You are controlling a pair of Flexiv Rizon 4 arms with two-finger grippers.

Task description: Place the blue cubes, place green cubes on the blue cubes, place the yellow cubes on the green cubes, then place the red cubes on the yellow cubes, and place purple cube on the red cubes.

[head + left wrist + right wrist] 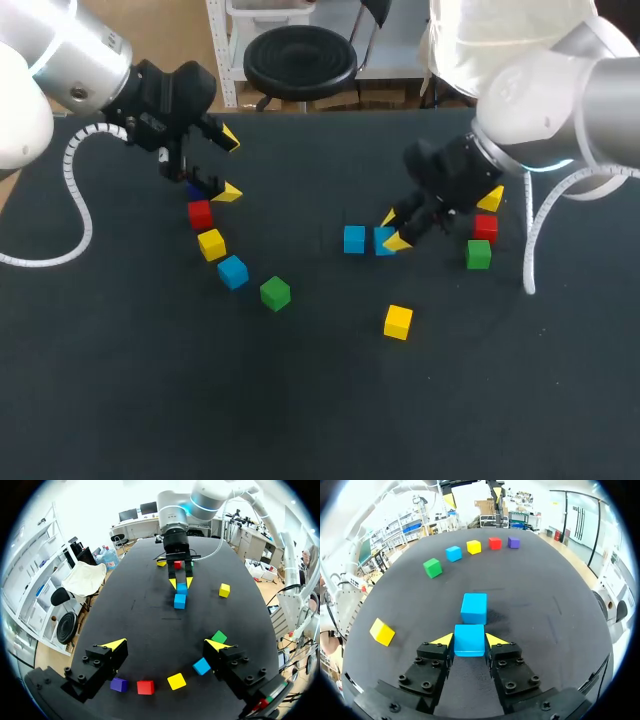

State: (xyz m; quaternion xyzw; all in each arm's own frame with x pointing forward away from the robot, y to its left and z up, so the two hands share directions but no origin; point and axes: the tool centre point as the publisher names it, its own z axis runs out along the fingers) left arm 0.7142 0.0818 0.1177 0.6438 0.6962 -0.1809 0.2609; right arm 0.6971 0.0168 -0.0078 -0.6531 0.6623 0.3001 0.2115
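Right end effector [470, 640] is grasping a blue cube [469, 643] on the table [150, 400], just beside a second blue cube [474, 608]; left end effector [165, 644] is hovering released. Blue layer seems underway; other colours are lying unstacked.

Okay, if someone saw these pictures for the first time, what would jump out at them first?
Probably the right gripper, shut on a blue cube with a second blue cube just ahead of it near the table's middle. Next, the curved row of loose cubes beneath the open left gripper, running from a purple cube to a green cube.
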